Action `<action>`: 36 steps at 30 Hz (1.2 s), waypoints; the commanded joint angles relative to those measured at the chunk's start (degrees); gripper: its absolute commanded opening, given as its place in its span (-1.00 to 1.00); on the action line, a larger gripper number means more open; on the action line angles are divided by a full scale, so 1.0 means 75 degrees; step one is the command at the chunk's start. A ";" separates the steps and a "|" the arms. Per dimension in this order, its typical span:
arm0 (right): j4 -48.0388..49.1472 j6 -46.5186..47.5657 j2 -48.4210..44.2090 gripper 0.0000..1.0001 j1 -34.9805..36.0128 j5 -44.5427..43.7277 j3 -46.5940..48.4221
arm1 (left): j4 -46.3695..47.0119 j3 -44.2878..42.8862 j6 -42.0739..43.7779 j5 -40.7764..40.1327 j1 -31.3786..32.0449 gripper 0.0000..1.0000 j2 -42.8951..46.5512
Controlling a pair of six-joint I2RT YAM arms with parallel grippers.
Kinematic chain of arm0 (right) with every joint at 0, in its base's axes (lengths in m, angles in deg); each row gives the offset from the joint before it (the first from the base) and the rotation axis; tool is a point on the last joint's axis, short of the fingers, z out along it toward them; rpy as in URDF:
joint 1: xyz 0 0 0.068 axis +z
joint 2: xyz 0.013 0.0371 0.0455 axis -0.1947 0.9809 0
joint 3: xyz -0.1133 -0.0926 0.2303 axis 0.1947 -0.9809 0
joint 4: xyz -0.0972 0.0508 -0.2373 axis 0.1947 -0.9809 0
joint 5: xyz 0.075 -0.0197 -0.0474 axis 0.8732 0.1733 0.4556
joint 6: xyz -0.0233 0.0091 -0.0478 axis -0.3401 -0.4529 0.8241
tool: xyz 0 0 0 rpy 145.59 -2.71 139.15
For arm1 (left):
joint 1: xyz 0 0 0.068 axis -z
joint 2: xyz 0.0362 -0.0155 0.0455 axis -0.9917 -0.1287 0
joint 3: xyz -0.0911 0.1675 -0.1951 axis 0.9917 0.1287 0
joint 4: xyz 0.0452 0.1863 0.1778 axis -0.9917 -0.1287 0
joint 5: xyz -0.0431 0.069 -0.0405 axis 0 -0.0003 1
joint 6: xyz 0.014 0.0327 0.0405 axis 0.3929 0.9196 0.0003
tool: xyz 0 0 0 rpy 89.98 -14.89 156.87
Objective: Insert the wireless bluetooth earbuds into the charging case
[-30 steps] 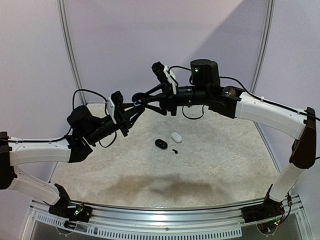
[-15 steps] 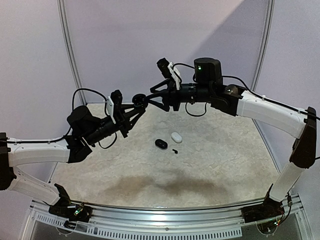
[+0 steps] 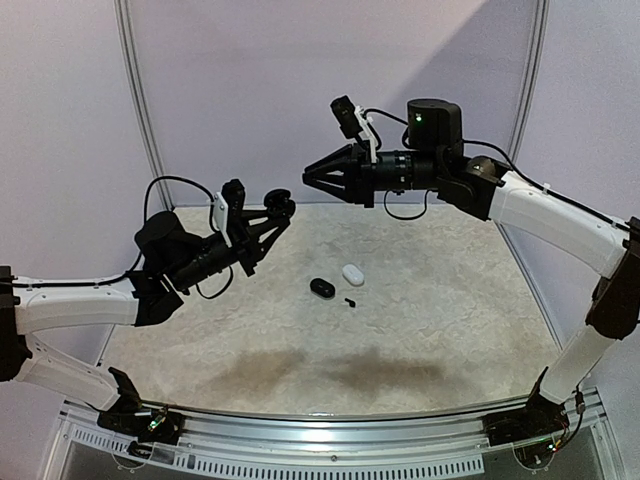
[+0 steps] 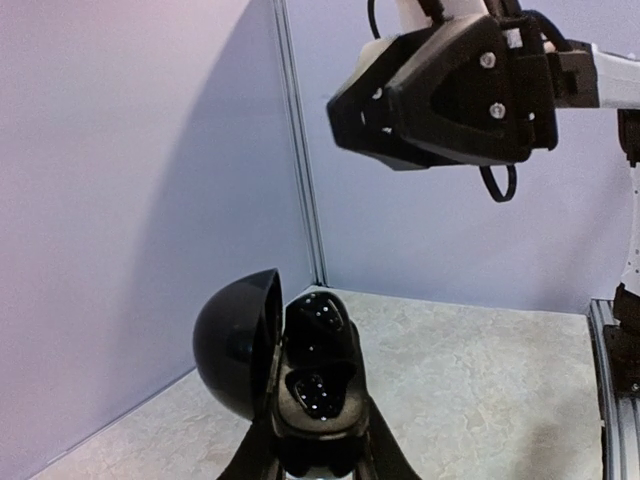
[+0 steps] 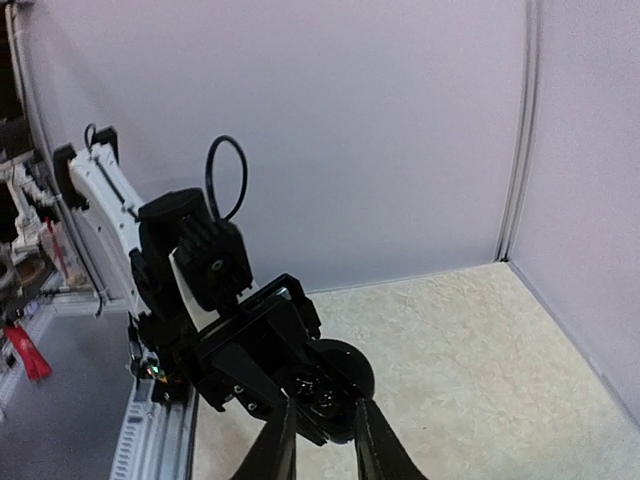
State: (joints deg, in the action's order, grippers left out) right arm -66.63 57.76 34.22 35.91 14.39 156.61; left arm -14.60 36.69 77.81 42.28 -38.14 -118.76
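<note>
Over a beige tabletop (image 3: 450,330), the left gripper (image 4: 314,452) clamps the open charging case (image 4: 310,385) (lid aside); the right gripper (image 3: 306,178) has its jaws narrowly apart.

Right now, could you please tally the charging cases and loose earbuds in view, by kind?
Charging cases: 3 (open black case in the left gripper; closed black case and white case on the table)
Loose earbuds: 1 (black earbud on the table)
Total: 4
</note>
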 commanded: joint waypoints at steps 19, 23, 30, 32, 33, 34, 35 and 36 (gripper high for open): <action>-0.1921 0.1387 0.1039 -0.93 0.0453 -0.0274 0.1173 | -0.0491 -0.0025 0.0506 0.0459 0.0048 -1.00 -0.0072; -0.1895 0.1367 0.1076 -0.93 0.0446 -0.0193 0.1231 | -0.0518 -0.0025 0.0542 0.0448 0.0047 -1.00 -0.0080; -0.2022 0.1351 0.1092 -0.86 0.0432 -0.0548 0.1252 | -0.0441 0.0010 0.0519 0.0423 0.0048 -1.00 -0.0084; -0.2153 0.1383 0.1137 -0.87 0.0426 -0.0655 0.1257 | -0.0419 0.0009 0.0519 0.0404 0.0048 -1.00 -0.0069; -0.2208 0.1389 0.1156 -0.86 0.0430 -0.0688 0.1251 | -0.0414 0.0010 0.0528 0.0400 0.0046 -1.00 -0.0069; -0.2247 0.1390 0.1177 -0.87 0.0424 -0.0714 0.1246 | -0.0397 0.0007 0.0545 0.0396 0.0047 -1.00 -0.0063; -0.2306 0.1390 0.1181 -0.87 0.0427 -0.0734 0.1234 | -0.0384 0.0016 0.0541 0.0385 0.0047 -1.00 -0.0063; -0.2340 0.1378 0.1196 -0.87 0.0425 -0.0757 0.1209 | -0.0345 0.0021 0.0541 0.0362 0.0048 -1.00 -0.0063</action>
State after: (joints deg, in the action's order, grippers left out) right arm -80.46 67.74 41.55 39.16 11.02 164.68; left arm -18.43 36.69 81.14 45.05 -38.14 -118.93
